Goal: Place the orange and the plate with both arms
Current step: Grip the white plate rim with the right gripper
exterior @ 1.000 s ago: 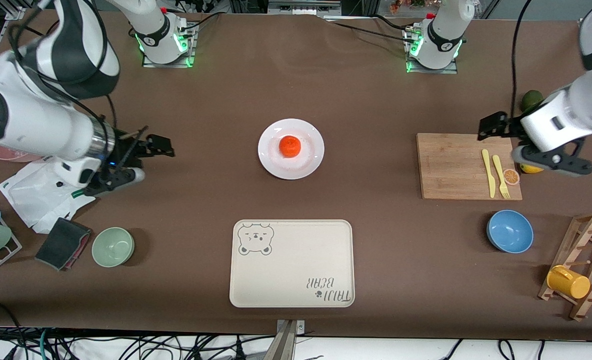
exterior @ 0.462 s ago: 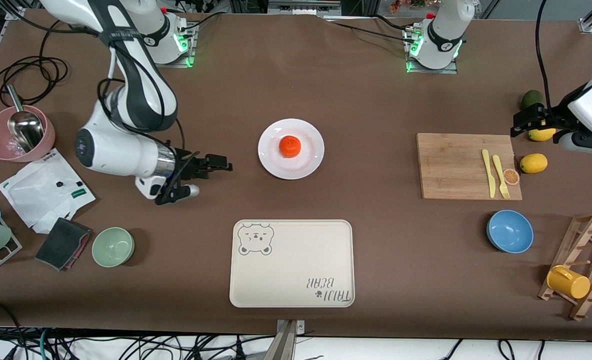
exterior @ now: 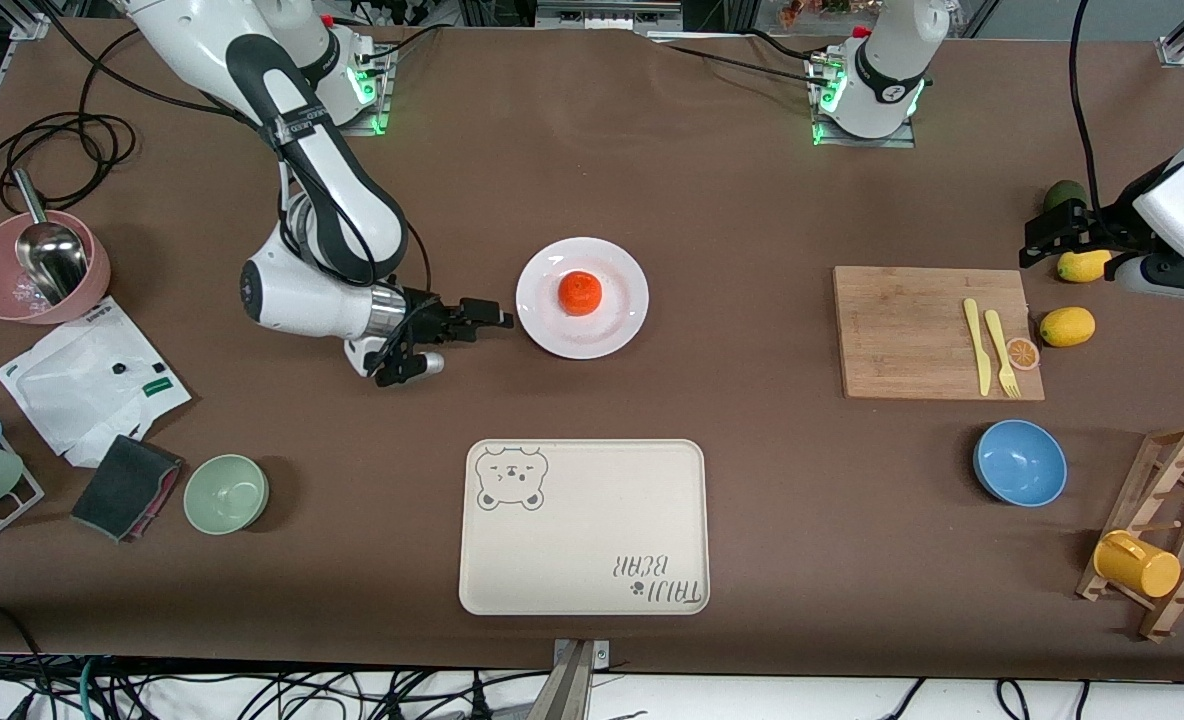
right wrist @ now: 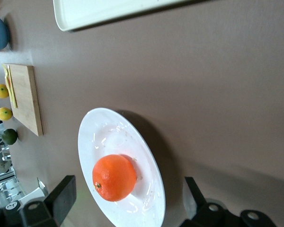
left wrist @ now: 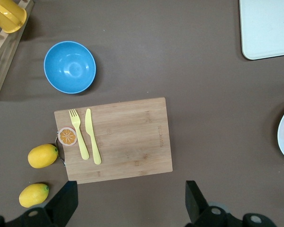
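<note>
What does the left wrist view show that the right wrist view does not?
Only the left wrist view shows the orange slice and the yellow mug.

Only the right wrist view shows the orange and a dark green fruit.

Both show the plate, the cutting board, the blue bowl, two lemons and the cream tray.

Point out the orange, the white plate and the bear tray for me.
orange (exterior: 580, 292), front view, middle of the fruit.
white plate (exterior: 552, 335), front view, bare rim nearer the camera.
bear tray (exterior: 592, 520), front view, bare middle of the tray.
</note>
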Robot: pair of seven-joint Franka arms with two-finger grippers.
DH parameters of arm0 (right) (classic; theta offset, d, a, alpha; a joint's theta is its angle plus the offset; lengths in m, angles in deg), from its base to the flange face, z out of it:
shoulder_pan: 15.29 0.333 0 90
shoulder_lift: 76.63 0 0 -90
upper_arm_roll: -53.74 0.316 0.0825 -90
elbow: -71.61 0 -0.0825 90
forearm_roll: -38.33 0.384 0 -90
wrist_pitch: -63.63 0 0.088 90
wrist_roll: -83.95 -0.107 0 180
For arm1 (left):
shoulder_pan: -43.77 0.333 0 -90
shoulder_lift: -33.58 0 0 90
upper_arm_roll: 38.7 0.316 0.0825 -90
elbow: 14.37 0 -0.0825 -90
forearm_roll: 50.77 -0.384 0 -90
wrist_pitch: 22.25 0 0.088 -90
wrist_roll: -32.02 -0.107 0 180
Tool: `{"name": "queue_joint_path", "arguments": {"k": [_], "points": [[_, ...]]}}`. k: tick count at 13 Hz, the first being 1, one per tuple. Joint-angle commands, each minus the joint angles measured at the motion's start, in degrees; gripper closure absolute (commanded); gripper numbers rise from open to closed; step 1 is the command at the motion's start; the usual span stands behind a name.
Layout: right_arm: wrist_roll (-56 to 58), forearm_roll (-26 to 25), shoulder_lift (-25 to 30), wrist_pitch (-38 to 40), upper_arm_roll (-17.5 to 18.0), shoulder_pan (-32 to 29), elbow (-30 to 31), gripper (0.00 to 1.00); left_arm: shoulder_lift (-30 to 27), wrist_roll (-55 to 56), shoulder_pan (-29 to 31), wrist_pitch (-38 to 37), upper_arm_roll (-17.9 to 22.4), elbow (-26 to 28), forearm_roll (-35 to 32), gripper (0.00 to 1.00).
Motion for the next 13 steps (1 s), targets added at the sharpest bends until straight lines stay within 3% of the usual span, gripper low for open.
{"name": "queue_joint_path", "arguments": {"k": [1,4,8,13], "points": [[7.45,9.31,1.93,-1.55,1.36,-0.35,5.86,0.0,-1.24,-0.67,-0.51,0.05,0.33,0.99,0.05,0.0],[15.62,17.85,1.32,-3.83,3.11,-0.35,9.04,0.0,-1.24,-0.58,-0.51,-0.74,0.24,0.46,0.05,0.0],[16.88,20.68,-0.26,-9.37,6.72,-0.26,9.31,0.0,-1.24,-0.58,-0.51,-2.32,0.06,0.28,-0.03,0.0],[23.11,25.52,-2.55,-9.46,6.81,0.26,9.22,0.0,-1.06,-0.58,-0.6,-2.58,0.06,-0.33,0.05,0.0]]}}
